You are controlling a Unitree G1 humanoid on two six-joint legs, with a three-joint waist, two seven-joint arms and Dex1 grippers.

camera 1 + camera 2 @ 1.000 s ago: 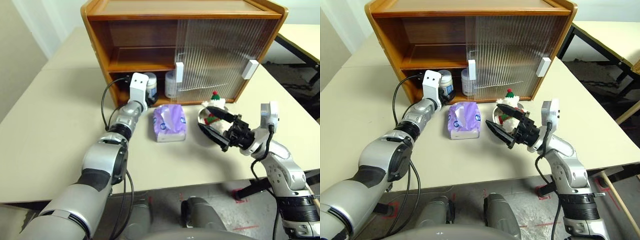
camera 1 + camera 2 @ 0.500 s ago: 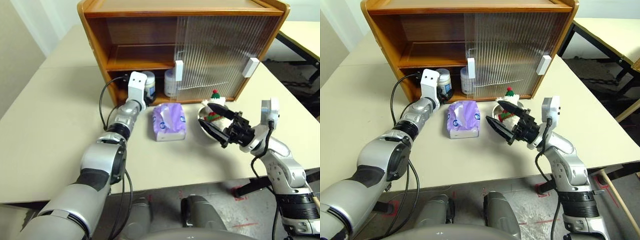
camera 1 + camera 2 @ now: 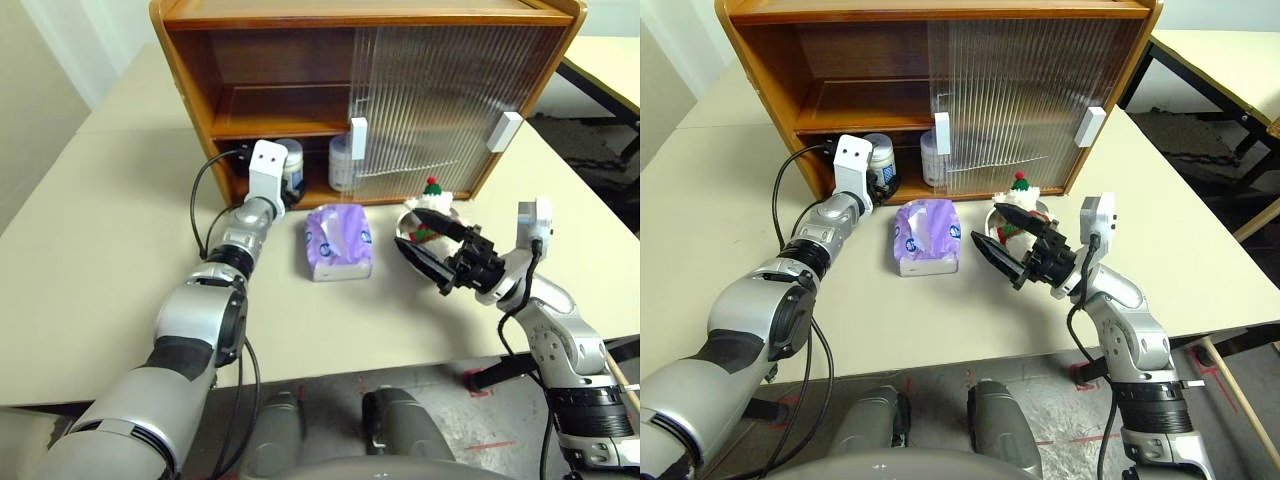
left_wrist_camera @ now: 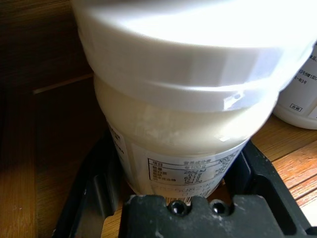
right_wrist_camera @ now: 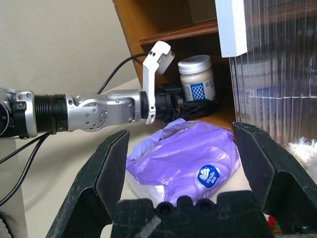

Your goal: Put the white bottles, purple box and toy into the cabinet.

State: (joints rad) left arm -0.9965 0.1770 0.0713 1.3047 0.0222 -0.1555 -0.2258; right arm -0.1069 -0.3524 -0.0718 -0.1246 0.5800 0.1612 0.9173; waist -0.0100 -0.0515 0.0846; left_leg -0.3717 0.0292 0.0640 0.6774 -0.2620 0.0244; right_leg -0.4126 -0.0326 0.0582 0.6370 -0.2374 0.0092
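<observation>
Two white bottles [image 3: 878,160] sit on the cabinet [image 3: 190,60] bottom shelf; my left fingers [image 4: 99,183] hold one, my right fingers [image 5: 106,173] hang wide.

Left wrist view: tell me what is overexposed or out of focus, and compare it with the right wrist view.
Left wrist view: the white bottle is so close that its lid blows out to glare and blurs, though the label print stays partly legible between the left gripper fingers. Right wrist view: evenly lit, the purple box and cabinet crisp, the near right gripper fingers slightly soft.
</observation>
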